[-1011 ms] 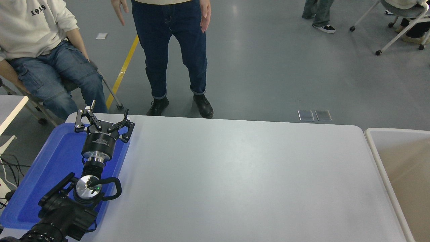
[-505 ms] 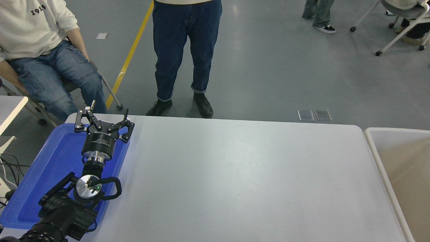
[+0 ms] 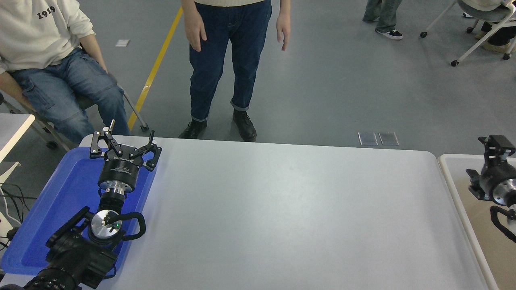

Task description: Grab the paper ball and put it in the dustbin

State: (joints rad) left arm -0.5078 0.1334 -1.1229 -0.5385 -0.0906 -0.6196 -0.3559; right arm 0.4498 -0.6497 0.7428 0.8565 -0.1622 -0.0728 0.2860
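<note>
My left pincer (image 3: pixel 123 141) sits splayed open above the blue tray (image 3: pixel 60 193); right pincer (image 3: pixel 494 151) (grip state unclear) over the dustbin (image 3: pixel 451 177).

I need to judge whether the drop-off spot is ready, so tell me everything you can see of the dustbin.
The dustbin stands at the white table's right end, cut off by the picture's right edge, so only its left part shows. It has a thick off-white rim with a rounded corner and smooth beige inner walls, seemingly plastic. It is open-topped and upright. The right gripper and its arm reach in over it from the right. No paper ball is visible inside.
</note>
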